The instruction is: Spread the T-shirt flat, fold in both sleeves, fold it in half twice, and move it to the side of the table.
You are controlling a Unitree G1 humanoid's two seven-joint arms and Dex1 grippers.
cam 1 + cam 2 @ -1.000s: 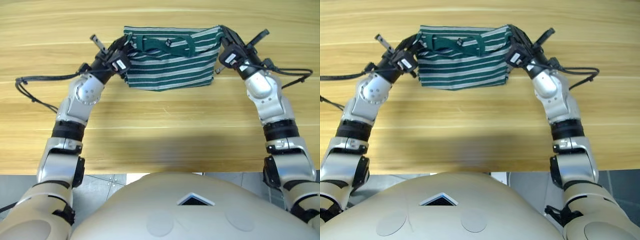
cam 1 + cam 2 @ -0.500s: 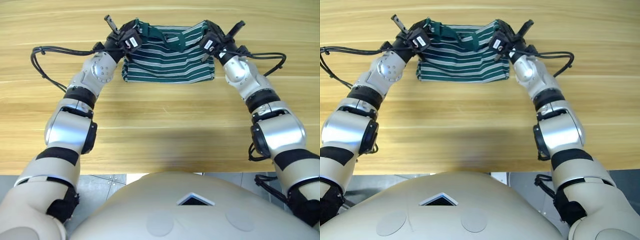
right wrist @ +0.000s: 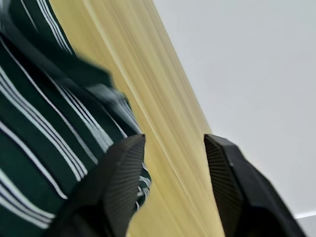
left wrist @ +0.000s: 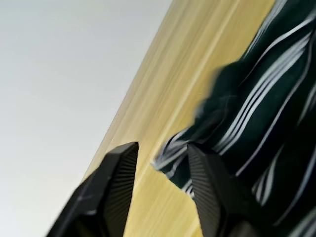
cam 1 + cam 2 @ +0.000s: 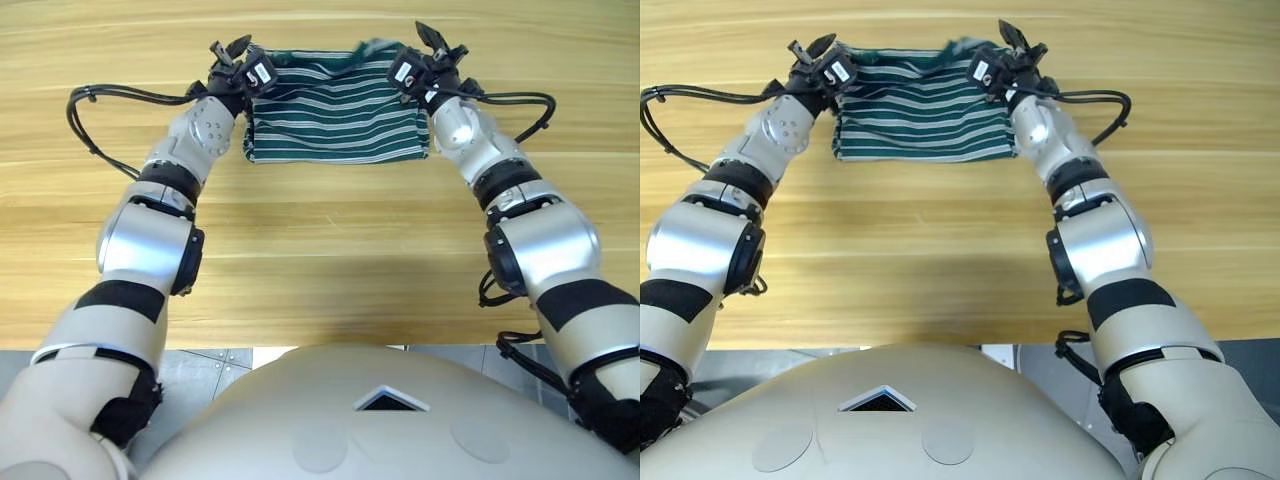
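— Two grippers: what state?
— Both left gripper point(image 5: 230, 46) and right gripper point(image 5: 438, 40) were seen spread, empty, at the far corners of the folded T-shirt point(image 5: 335, 110), upper centre of frame, on the table point(image 5: 320, 260).
— How would it be handled?
— Judged soft, light, limp; corners should be pinched through all layers.

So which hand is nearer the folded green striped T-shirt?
Left, narrowly. The left hand is open with a corner of the green striped T-shirt between its fingers; the right hand is open at the opposite far corner, bare wooden table between its fingers.
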